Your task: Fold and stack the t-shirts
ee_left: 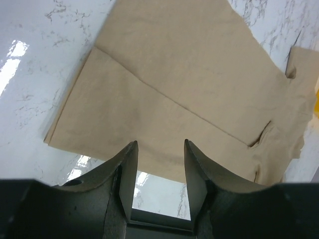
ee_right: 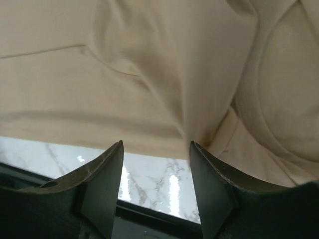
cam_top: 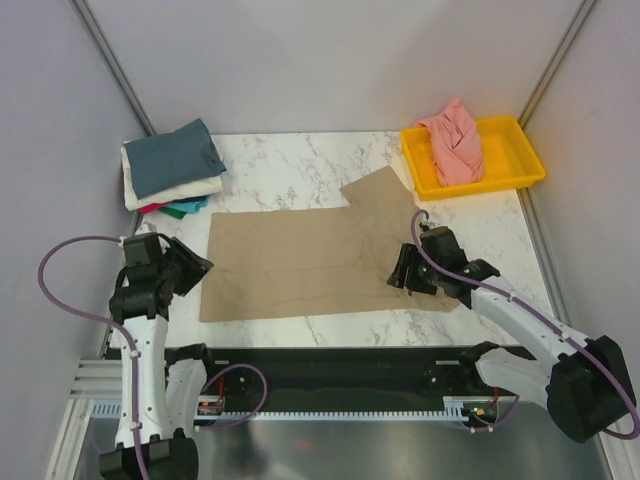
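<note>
- Tan shirt (cam_top: 300, 265) lies flat in the middle of the table (cam_top: 290, 170), long side running left to right. One lengthwise fold is already in it, and a sleeve sticks out at the far right.
- Left gripper (ee_left: 160, 148) hangs just off the shirt's left near edge with its fingers spread and nothing between them.
- Right gripper (ee_right: 155, 149) is over the right near corner by the rumpled collar end. Its fingers are spread and hold no cloth.
- The cloth looks thin, light and limp. It will likely sag and crease when lifted, and drag on the marble.
- Best hold, by judgement, is to pinch both layers at the near corners, one gripper per end, avoiding the bunched collar.
- Folded stack (cam_top: 172, 165) sits far left with slate-blue on top.
- Pink shirt (cam_top: 455, 140) is crumpled in the yellow tray (cam_top: 515, 150), far right.
</note>
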